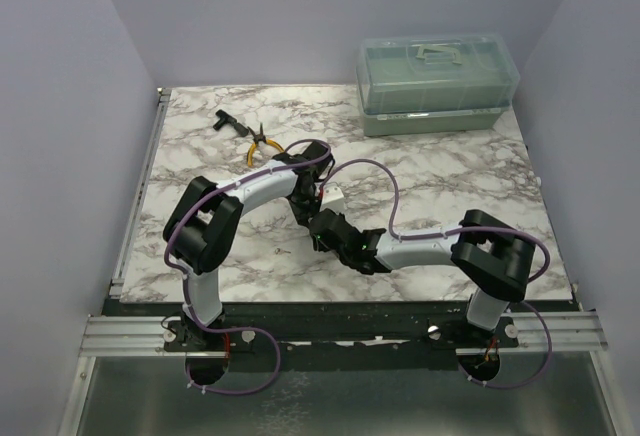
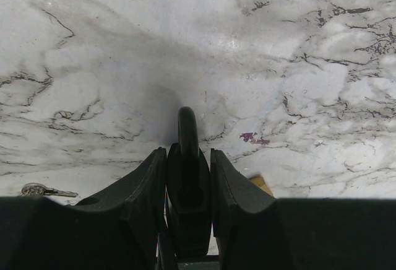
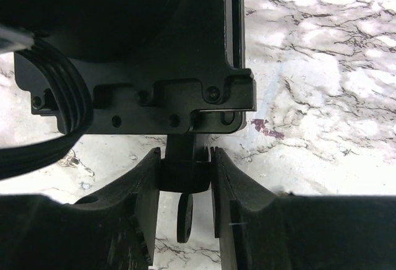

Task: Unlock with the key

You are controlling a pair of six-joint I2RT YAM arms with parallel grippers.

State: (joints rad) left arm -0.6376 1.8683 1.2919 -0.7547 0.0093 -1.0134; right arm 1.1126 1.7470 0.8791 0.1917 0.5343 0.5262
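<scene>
In the left wrist view my left gripper (image 2: 187,152) is shut on the dark padlock (image 2: 187,183), whose shackle (image 2: 187,124) points out past the fingertips. A small silver key (image 2: 43,190) lies on the marble at the lower left, apart from both grippers. In the right wrist view my right gripper (image 3: 185,152) has both jaws against the padlock's body (image 3: 184,176), just below the left gripper's housing (image 3: 142,65). A thin rounded tab (image 3: 184,217) sticks out of the body between my fingers; it is in silhouette and I cannot tell what it is. From above, both grippers (image 1: 305,188) (image 1: 322,224) meet mid-table.
Yellow-handled pliers (image 1: 262,144) and a black bit (image 1: 224,122) lie at the back left. A translucent green toolbox (image 1: 438,81) stands at the back right. A purple stain (image 2: 253,138) marks the marble near the lock. A small silvery ring piece (image 3: 71,158) lies at the left.
</scene>
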